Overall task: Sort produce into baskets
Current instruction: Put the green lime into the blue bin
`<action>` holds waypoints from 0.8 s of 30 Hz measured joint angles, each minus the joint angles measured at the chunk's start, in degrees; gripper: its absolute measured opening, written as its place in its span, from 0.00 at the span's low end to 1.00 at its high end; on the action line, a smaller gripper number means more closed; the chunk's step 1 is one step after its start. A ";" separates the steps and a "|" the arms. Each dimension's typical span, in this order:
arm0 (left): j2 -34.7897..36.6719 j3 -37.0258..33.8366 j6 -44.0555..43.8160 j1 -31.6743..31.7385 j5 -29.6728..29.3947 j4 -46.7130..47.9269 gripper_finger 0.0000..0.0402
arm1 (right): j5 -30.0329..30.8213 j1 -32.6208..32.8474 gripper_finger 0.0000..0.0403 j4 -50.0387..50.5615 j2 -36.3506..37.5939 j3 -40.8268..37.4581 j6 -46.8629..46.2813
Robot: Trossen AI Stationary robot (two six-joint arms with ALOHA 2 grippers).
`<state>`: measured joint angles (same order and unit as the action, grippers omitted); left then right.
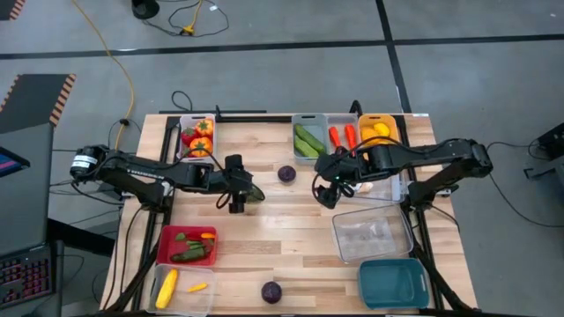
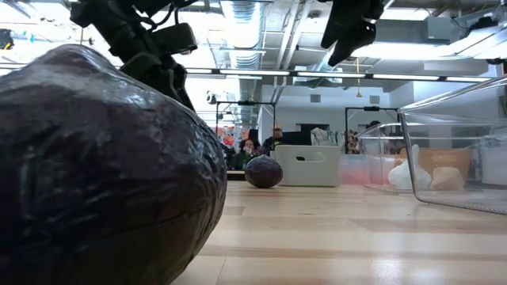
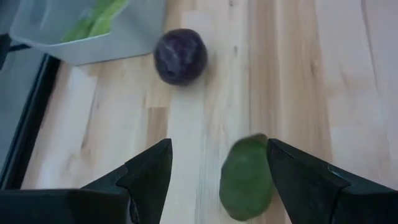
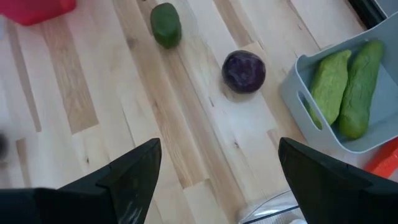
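A small green vegetable (image 3: 247, 177) lies on the wooden table (image 1: 291, 220), also seen in the right wrist view as the green vegetable (image 4: 165, 25). My left gripper (image 3: 217, 146) hovers open above it at the table's middle left (image 1: 236, 192); the piece shows between the fingers, close to one of them. A purple round (image 1: 286, 173) rests on the table between the two grippers, before the grey basket of cucumbers (image 1: 308, 139). My right gripper (image 1: 328, 189) hangs open above the table, right of that purple round (image 4: 244, 71).
Along the far edge stand baskets of peppers (image 1: 197, 138), carrots (image 1: 344, 136) and lemons (image 1: 377, 130). A clear basket (image 1: 372, 233) and a teal one (image 1: 392, 282) stand near right; a red one (image 1: 187, 245) and a pale one (image 1: 181, 286) near left. A second purple round (image 1: 271, 291) lies at the near edge.
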<state>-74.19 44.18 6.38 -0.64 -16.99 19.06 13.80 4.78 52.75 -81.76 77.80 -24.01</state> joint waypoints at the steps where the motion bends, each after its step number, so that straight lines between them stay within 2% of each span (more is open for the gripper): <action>1: 0.00 0.00 -1.03 -0.01 -0.60 -0.39 0.62 | 0.00 0.20 0.87 0.00 0.00 0.00 0.00; 8: 0.00 0.00 -6.21 -0.01 -3.06 -0.82 0.66 | 0.00 0.88 0.87 -0.01 0.00 0.00 -0.01; 14: -1.10 -0.07 -11.22 0.03 -8.54 -1.16 0.71 | 0.00 0.85 0.87 -0.06 0.00 0.00 0.00; 18: -2.09 -0.07 -10.37 0.03 -4.45 -1.37 0.72 | 0.00 0.81 0.87 -0.09 0.00 0.00 0.00; 24: -3.71 0.00 -0.37 0.07 0.58 -1.24 0.72 | -0.01 0.81 0.87 -0.11 0.00 0.00 0.00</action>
<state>-77.91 44.18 6.01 -0.57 -16.41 17.81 13.79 5.58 52.64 -81.76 77.80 -24.01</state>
